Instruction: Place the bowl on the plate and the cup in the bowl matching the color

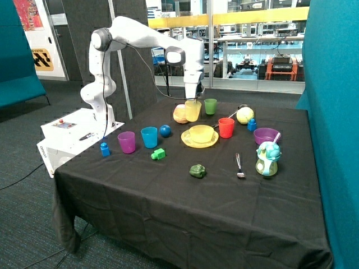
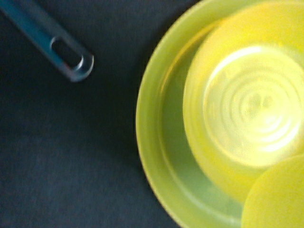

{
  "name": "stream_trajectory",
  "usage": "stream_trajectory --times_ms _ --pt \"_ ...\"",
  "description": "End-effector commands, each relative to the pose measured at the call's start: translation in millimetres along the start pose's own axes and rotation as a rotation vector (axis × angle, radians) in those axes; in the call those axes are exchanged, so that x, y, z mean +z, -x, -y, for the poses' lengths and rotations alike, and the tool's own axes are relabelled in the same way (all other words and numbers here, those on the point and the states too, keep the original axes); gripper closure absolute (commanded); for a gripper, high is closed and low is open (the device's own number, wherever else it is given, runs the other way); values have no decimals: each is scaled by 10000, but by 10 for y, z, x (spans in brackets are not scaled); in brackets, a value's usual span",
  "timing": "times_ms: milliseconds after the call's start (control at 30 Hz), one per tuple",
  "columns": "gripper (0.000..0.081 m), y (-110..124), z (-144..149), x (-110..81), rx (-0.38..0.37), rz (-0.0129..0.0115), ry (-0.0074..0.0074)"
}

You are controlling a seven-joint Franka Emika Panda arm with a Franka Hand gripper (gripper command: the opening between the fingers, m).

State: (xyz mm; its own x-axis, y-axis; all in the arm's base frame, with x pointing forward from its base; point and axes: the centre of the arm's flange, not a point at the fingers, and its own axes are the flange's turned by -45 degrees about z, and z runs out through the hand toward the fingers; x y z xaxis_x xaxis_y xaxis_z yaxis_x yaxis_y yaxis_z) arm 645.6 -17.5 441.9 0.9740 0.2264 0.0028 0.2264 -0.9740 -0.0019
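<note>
Hanging above the table, the gripper (image 1: 193, 96) is clamped on the cup (image 1: 193, 110), clear of the cloth. The bowl (image 1: 201, 133) already sits on the plate (image 1: 188, 140), with the cup at the plate's 11 o'clock, higher up.

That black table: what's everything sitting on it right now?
Yellow plastic plate: one, table middle.
Shallow yellow plastic bowl: one, on the plate.
Yellow plastic cup: one, held above the table.
Other cups: purple, blue, green, red.
Purple bowl: one, near the teal bottle.
Metal spoon: one, front.
Small toys: several, scattered.
Robot tool: shut on the cup.
</note>
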Motion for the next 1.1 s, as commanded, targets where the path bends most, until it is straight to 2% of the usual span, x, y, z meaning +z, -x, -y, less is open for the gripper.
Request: stream_trajectory --times_ms 0,233,400,633,1067 --pt "808 -422 -23 107 -98 28 19" --pt "808 -552 -42 263 -61 28 19" --pt "808 -545 -47 440 -39 28 19" --pt "808 -517 -51 577 -42 28 19" --pt "808 -443 -153 707 74 28 19"
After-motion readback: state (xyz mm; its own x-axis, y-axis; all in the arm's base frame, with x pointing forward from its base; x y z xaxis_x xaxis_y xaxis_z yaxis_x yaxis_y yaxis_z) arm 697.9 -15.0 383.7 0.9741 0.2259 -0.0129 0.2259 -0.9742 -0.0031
